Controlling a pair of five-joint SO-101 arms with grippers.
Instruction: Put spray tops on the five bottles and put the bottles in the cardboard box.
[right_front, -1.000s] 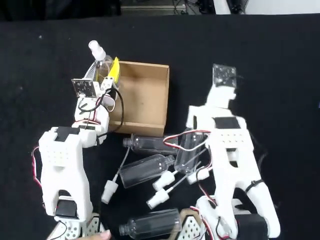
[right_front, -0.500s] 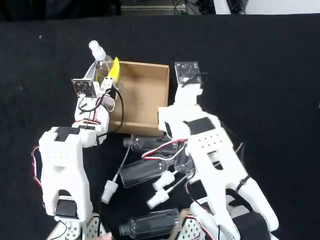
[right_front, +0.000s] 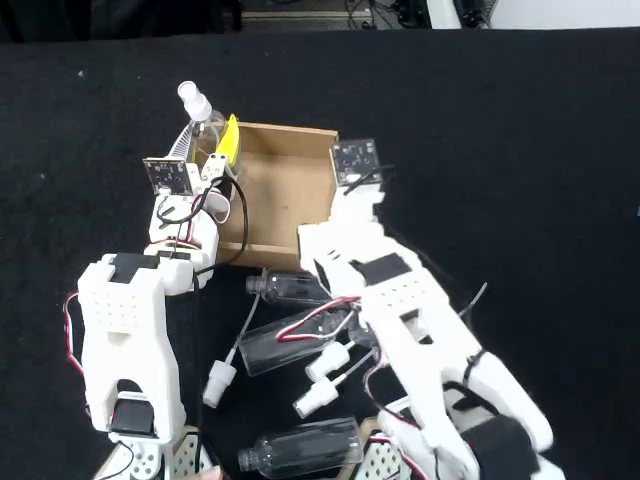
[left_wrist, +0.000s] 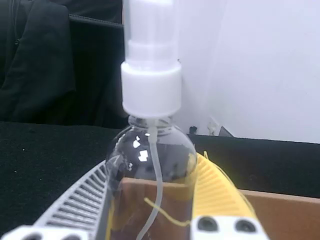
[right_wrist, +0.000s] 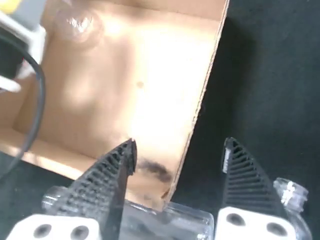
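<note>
right pincer (right_wrist: 180, 150): jaws wide apart, holding nothing, hanging over the near right corner of the cardboard box (right_wrist: 150, 75). over the last second its arm has swung from well right of the box to the box's right wall. left pincer (left_wrist: 150, 200): unmoved, shut on the capped bottle (left_wrist: 150, 160), whose spray top (left_wrist: 151, 85) is seated on the neck. it holds the bottle upright at the far left corner of the box.

reading: one bottle is capped but not yet released into the box. the right arm's swing probably brings it towards the uncapped bottle (right_front: 290, 288) lying just outside the near wall, though its aim cannot be told.

views compared: the high view alone shows the backlog, three more bare bottles (right_front: 295, 340) (right_front: 300, 447) and loose spray tops (right_front: 218, 380) on the table. the left wrist view alone shows the dip tube running down inside the held bottle. the right wrist view alone shows the empty gap between the jaws, the bare box floor, and a clear bottle beneath the fingers.
</note>
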